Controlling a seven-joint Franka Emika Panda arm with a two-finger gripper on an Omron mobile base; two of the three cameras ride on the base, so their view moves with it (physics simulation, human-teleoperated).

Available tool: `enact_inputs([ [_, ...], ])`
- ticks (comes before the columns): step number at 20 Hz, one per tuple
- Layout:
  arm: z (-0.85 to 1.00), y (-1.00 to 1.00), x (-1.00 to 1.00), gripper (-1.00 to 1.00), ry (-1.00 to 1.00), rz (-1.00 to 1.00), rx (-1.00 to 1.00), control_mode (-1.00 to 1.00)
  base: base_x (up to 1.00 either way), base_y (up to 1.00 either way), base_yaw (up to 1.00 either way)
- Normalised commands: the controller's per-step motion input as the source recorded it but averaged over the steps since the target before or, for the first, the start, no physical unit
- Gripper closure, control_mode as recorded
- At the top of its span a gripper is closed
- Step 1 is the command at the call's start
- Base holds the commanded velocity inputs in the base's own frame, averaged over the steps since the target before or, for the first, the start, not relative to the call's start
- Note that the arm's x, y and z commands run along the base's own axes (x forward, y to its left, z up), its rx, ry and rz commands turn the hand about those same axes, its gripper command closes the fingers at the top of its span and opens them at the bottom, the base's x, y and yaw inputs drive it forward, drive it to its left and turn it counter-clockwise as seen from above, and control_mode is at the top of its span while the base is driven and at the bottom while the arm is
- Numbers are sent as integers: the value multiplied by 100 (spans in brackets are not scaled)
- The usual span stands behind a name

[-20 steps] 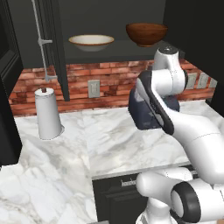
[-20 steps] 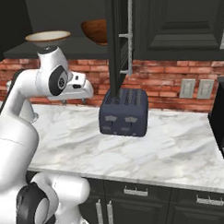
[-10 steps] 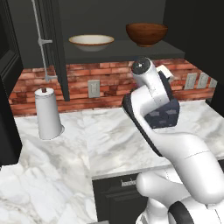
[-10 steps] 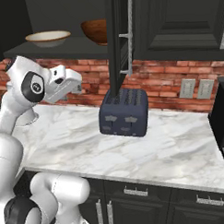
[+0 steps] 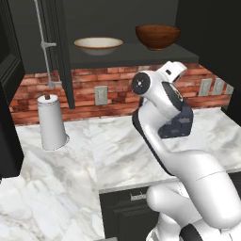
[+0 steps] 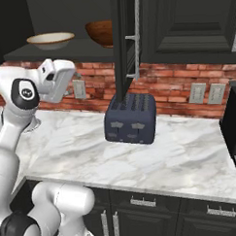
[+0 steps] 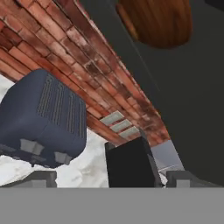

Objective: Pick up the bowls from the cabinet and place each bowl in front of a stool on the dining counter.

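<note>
Both bowls (image 5: 98, 45) sit shelved above the raised, open, empty hand (image 7: 109, 177).

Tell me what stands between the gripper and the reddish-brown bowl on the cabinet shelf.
Nothing visible blocks it. The glossy reddish-brown wooden bowl sits on the open dark cabinet shelf, with the open black door swung aside. The gripper is below shelf level, jaws open and empty, so the shelf's front edge is what it must rise past.

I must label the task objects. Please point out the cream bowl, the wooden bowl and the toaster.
cream bowl (image 5: 98, 45): left base view, on its outer wall.
wooden bowl (image 5: 157, 36): left base view, on its outer wall.
toaster (image 6: 130, 120): right base view, on its front face.
</note>
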Motion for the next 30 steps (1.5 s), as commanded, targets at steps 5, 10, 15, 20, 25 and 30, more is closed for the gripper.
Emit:
enact_inputs([
  [5, 87, 0, 0, -100, 8, 11, -11, -100, 0, 0, 0],
  [10, 12, 0, 0, -100, 2, 0, -5, -100, 0, 0, 0],
  [15, 4, 0, 1, -100, -2, 1, -4, -100, 0, 0, 0],
  [20, 44, 2, 26, -100, 4, 12, -16, -100, 0, 0, 0],
  [25, 43, 0, 24, -100, 10, 1, -7, -100, 0, 0, 0],
  [30, 11, 0, 35, -100, 4, 4, 0, -100, 0, 0, 0],
])
